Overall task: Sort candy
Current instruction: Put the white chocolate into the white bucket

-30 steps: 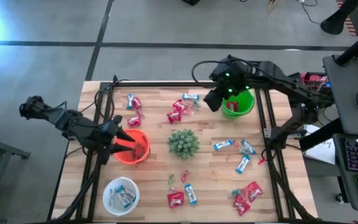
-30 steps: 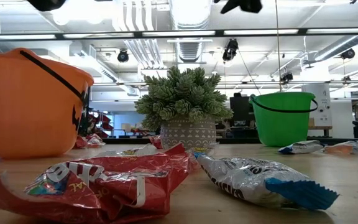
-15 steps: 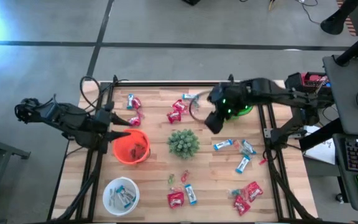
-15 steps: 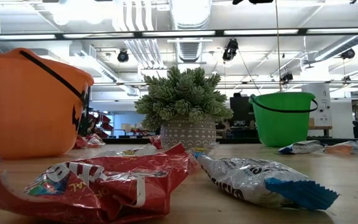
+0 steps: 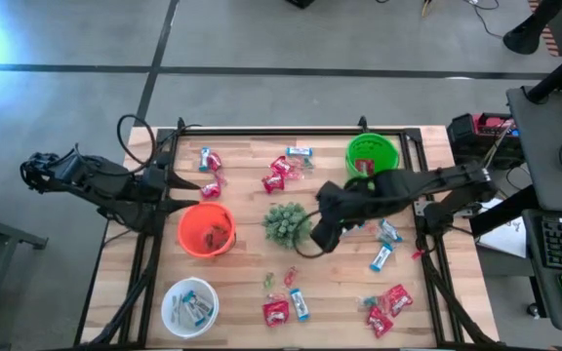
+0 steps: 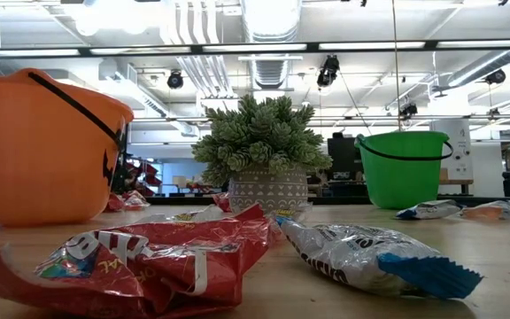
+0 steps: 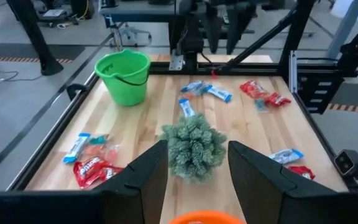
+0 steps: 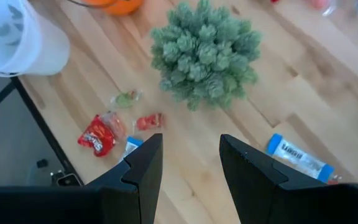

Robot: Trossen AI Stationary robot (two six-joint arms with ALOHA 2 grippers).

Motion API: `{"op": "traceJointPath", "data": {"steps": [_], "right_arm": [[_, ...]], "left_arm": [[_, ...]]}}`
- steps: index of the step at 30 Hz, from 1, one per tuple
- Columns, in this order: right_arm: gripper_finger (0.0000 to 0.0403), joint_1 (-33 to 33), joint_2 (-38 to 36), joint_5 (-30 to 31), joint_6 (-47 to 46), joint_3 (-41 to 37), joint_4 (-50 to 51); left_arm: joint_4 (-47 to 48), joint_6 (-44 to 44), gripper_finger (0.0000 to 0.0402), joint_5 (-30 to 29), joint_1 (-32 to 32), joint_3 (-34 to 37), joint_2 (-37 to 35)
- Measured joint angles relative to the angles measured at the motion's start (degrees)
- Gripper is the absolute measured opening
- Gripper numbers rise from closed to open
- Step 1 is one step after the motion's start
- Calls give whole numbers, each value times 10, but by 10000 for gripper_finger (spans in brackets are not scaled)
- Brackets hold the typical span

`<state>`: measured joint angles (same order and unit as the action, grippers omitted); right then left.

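Candy lies scattered on the wooden table: red packets [image 5: 276,175], a blue-and-white bar [image 5: 381,258], and tiny green and pink pieces [image 5: 279,280]. Three buckets stand on the table: orange [image 5: 206,229], green [image 5: 372,156] and white [image 5: 190,304], the white one with bars inside. My left gripper [image 5: 179,185] hangs open off the orange bucket's far left rim, holding nothing [image 7: 197,168]. My right gripper [image 5: 320,234] hangs open just right of the spiky plant [image 5: 288,222]. It is also empty [image 8: 191,162], above bare wood, with a red packet [image 8: 98,135] and a blue bar [image 8: 297,155] to either side.
The potted plant [image 6: 259,151] stands mid-table between the orange bucket [image 6: 42,146] and the green bucket [image 6: 405,168]. A black frame rail [image 5: 261,132] runs around the table. More red packets [image 5: 388,304] lie near the front right corner. A red packet [image 6: 149,257] and a silver-blue wrapper [image 6: 370,257] lie before the low camera.
My right gripper has swung from over the green bucket toward the table's near edge and left, sinking, and now hangs beside the plant. My left gripper has risen from above the orange bucket and drawn back toward the far left. Neither has changed its opening.
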<state>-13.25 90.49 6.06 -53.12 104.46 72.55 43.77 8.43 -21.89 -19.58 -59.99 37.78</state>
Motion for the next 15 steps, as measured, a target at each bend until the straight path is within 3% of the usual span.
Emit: {"op": "traceJointPath", "data": {"steps": [9,15], "right_arm": [[153,-11,69,-71,-1,-1,-39],[153,-37,88,-80,28,-1,-46]], "left_arm": [[2,11,150,-1,0,0,-9],[4,39,150,-19,0,0,-19]]}}
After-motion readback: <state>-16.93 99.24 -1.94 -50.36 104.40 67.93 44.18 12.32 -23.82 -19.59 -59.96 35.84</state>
